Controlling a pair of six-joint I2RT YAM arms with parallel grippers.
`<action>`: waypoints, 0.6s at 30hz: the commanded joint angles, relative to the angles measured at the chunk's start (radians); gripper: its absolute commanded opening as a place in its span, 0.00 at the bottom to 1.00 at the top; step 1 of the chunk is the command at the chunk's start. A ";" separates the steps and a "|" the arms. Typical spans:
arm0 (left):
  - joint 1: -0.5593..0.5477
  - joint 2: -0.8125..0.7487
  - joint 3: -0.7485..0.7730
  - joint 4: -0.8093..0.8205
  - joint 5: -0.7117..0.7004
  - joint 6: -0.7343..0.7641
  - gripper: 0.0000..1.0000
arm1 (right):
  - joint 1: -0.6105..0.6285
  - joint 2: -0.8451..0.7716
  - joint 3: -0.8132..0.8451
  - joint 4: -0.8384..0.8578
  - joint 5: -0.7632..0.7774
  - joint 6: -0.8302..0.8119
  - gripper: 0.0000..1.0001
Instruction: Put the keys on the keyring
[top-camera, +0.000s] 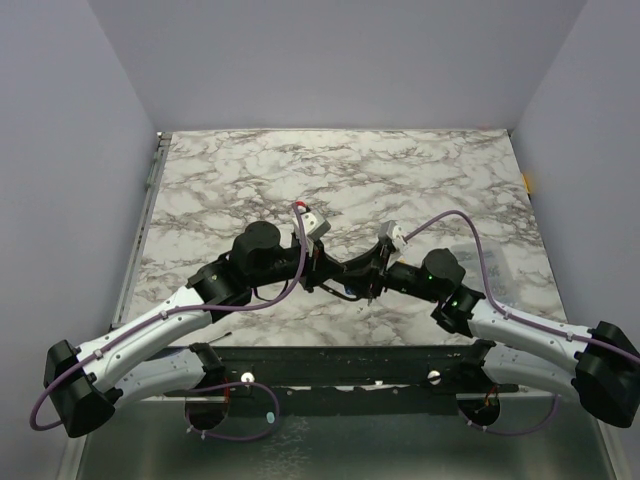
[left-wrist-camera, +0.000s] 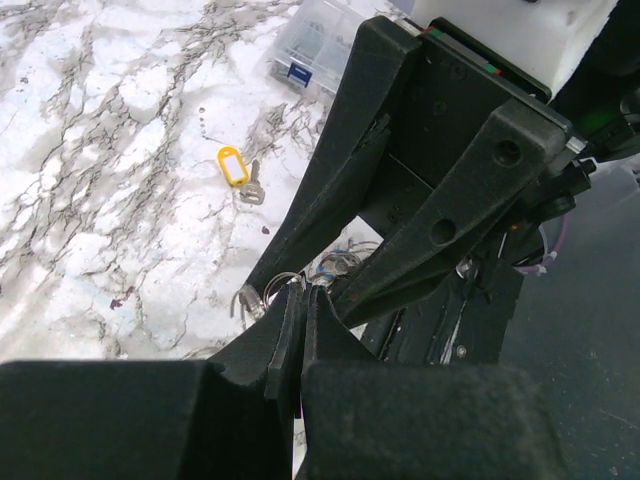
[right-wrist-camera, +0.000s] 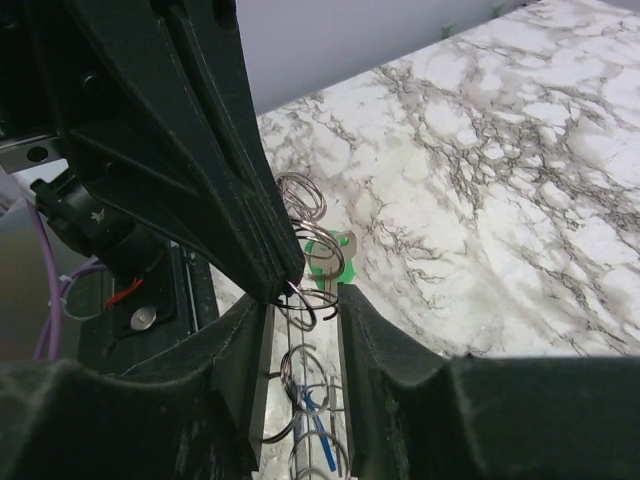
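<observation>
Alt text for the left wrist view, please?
The left gripper is shut on a silvery keyring, with the right gripper close opposite. A yellow-tagged key lies apart on the marble table.

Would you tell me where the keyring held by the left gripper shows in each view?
Top external: too small to make out.
Left wrist: the keyring sits lower centre-left, pinched at the tip of the left gripper.
Right wrist: it is at centre, between the open fingers of the right gripper.
Shared landmark: the marble table.
</observation>
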 joint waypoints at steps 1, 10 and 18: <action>0.008 -0.024 -0.010 0.052 0.033 -0.011 0.00 | -0.002 0.003 -0.016 0.052 -0.011 0.009 0.31; 0.012 -0.028 -0.014 0.059 0.035 -0.017 0.00 | -0.002 0.003 -0.020 0.046 -0.008 0.012 0.03; 0.015 -0.027 -0.017 0.063 0.037 -0.016 0.00 | -0.001 -0.005 -0.023 0.051 -0.019 0.020 0.01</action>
